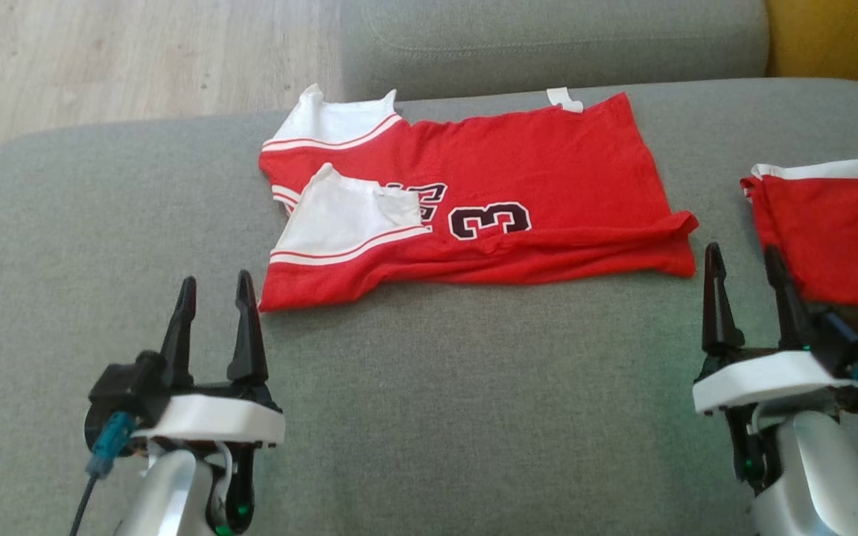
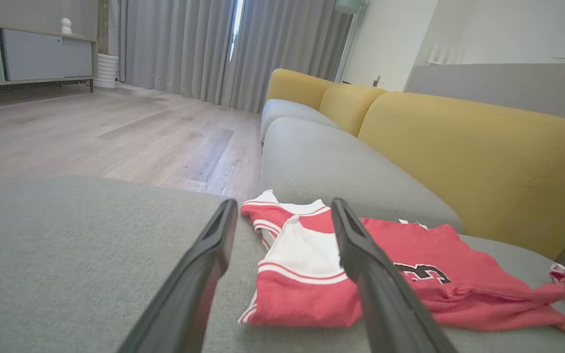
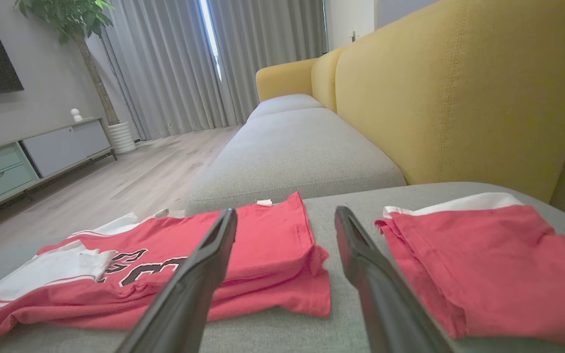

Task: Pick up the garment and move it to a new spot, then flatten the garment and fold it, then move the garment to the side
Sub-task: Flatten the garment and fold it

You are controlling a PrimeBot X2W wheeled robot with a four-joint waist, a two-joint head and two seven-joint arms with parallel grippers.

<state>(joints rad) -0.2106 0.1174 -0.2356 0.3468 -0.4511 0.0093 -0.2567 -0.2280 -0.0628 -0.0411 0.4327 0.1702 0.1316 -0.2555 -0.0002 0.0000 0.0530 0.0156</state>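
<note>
The garment (image 1: 518, 179) is a red jersey with white sleeves and a dark number 3, lying folded lengthwise on the grey cushion. The left wrist view shows the garment (image 2: 307, 289) just ahead, and the right wrist view has the garment (image 3: 263, 240) ahead to the left. My left gripper (image 1: 214, 294) stands open near the jersey's lower left corner, nothing between its fingers. My right gripper (image 1: 743, 260) is open too, just off the jersey's lower right corner, empty.
A second red and white garment (image 1: 831, 231) lies at the right edge of the grey cushion (image 1: 436, 417). A yellow sofa back (image 3: 459, 98) rises behind. Wooden floor (image 1: 101, 59) lies beyond the cushion's far left edge.
</note>
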